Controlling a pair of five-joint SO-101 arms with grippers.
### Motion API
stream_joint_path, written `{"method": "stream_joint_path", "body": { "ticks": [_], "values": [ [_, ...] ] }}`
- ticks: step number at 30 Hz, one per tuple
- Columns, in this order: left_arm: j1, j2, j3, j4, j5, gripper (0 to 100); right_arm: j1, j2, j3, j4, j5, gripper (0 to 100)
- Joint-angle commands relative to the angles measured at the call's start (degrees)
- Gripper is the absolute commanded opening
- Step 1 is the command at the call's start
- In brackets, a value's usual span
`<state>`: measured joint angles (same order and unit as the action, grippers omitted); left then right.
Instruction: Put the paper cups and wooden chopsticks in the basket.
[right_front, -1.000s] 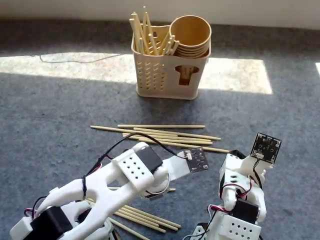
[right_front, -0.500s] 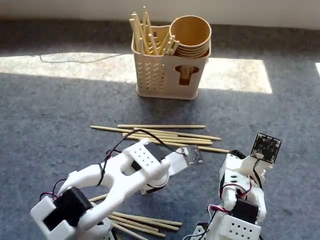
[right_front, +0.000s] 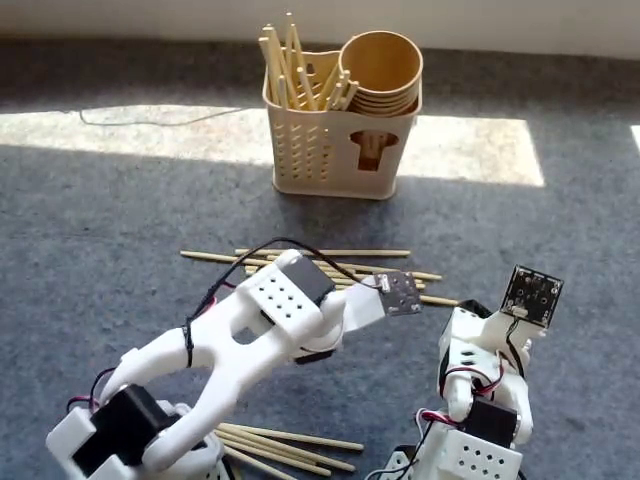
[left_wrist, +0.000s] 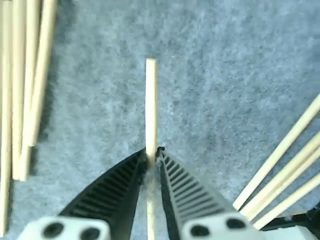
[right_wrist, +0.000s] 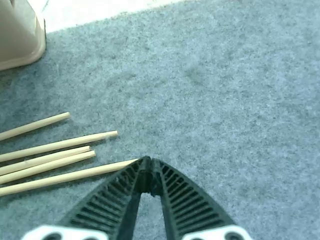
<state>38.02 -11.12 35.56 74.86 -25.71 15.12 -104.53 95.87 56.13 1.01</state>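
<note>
The cream basket (right_front: 335, 150) stands at the back of the grey carpet. It holds stacked paper cups (right_front: 382, 70) and several upright chopsticks (right_front: 290, 65). My left gripper (left_wrist: 152, 155) is shut on one wooden chopstick (left_wrist: 150, 105), which sticks out past the fingertips above the carpet. In the high view the left arm (right_front: 280, 325) reaches over the near edge of the loose chopstick pile (right_front: 330, 262) mid-carpet. My right gripper (right_wrist: 147, 172) is shut on nothing, its tips just above the carpet by the ends of several chopsticks (right_wrist: 55, 145). A basket corner (right_wrist: 17, 35) shows far off.
A second bunch of chopsticks (right_front: 290, 445) lies at the front beside the left arm's base. The right arm (right_front: 490, 370) is folded at the front right. A thin cable (right_front: 150, 122) lies on the sunlit strip to the left of the basket.
The left arm has moved slightly forward by the middle pile. About as much of the front bunch is uncovered as before. The right arm has kept still.
</note>
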Motion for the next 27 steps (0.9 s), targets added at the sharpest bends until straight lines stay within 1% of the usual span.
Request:
{"method": "stream_joint_path", "body": {
  "ticks": [1,5,8,17,19,22,27],
  "values": [
    [-4.79,-4.62,-8.04,4.75,-2.81,1,0.66,-0.66,6.81,-1.36,-0.18,0.6],
    [-8.66,-6.90,-15.87,9.67,-3.16,1,0.66,-0.66,6.81,-1.36,-0.18,0.6],
    [-10.33,-8.92,-22.55,12.04,-3.16,1,0.66,-0.66,6.81,-1.36,-0.18,0.6],
    [-14.02,-10.68,-42.95,12.13,-2.73,1,0.66,-0.66,6.81,-1.36,-0.18,0.6],
    [-14.02,-10.59,-47.43,11.96,-1.49,1,0.66,-0.66,6.81,-1.36,-0.18,0.6],
    [-14.02,-10.59,-52.53,8.79,2.81,1,0.66,-0.66,6.81,-1.36,-0.18,0.6],
    [-14.02,-10.59,-55.78,-0.70,6.77,1,0.66,-0.66,6.81,-1.36,-0.18,0.6]
  ]
}}
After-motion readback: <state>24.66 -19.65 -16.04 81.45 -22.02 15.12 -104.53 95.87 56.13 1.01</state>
